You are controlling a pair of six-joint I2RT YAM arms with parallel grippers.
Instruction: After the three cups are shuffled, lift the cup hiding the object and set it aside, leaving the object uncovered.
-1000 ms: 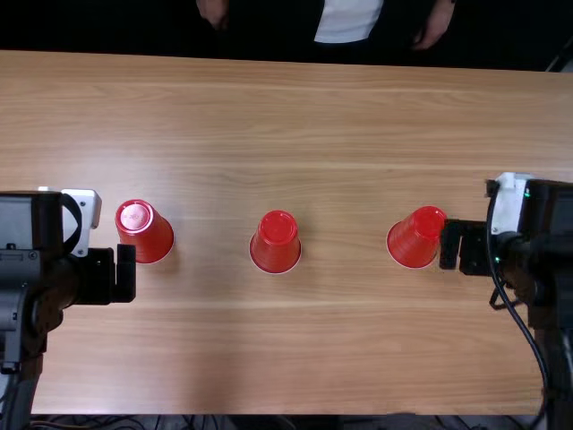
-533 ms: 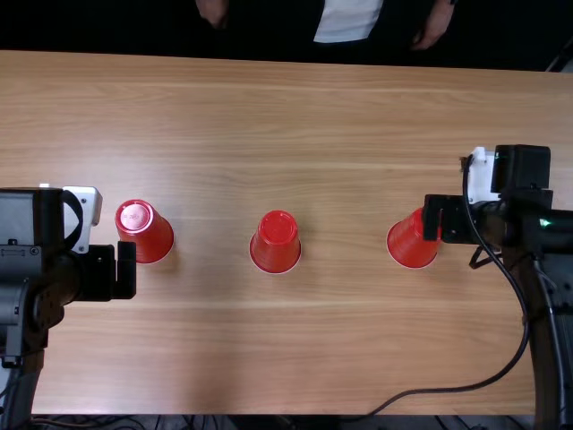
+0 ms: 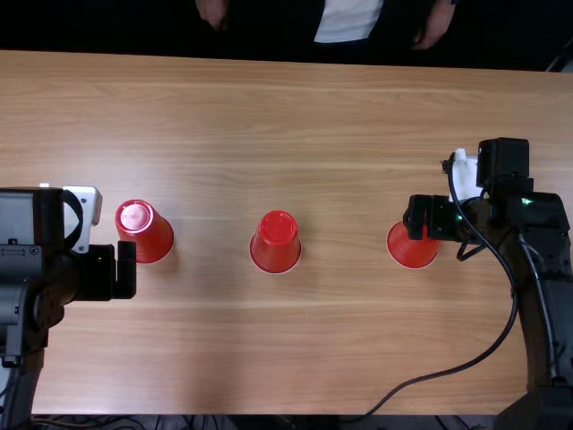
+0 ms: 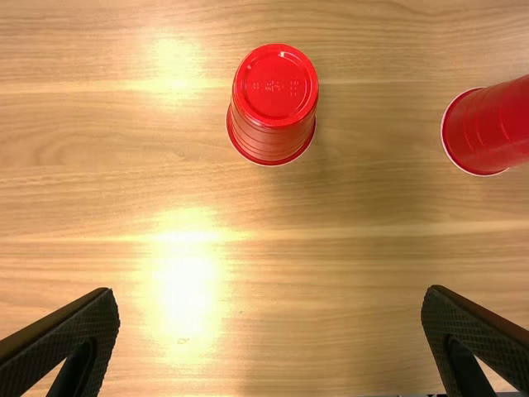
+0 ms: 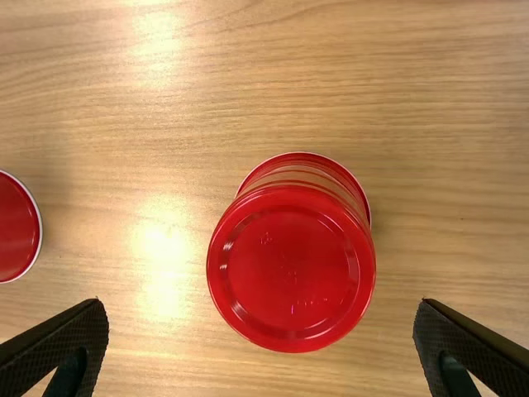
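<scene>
Three red cups stand upside down in a row on the wooden table: the left cup (image 3: 143, 231), the middle cup (image 3: 275, 242) and the right cup (image 3: 412, 248). My right gripper (image 3: 420, 220) hangs open over the right cup (image 5: 291, 258), its fingers (image 5: 58, 343) spread wide to either side and apart from it. The middle cup's rim (image 5: 16, 227) shows at that view's edge. My left gripper (image 3: 125, 267) stays open close beside the left cup (image 4: 273, 103), with the cup ahead of its fingers (image 4: 62, 339); the middle cup (image 4: 488, 124) lies farther off. The hidden object cannot be seen.
The table (image 3: 286, 134) runs wide and bare beyond the cups to its far edge. The right arm's black cable (image 3: 501, 322) loops over the near right part of the table. Wood lies open between the cups.
My right arm has swung left from beside the right cup to a place over it. The cups and the left arm have stayed put.
</scene>
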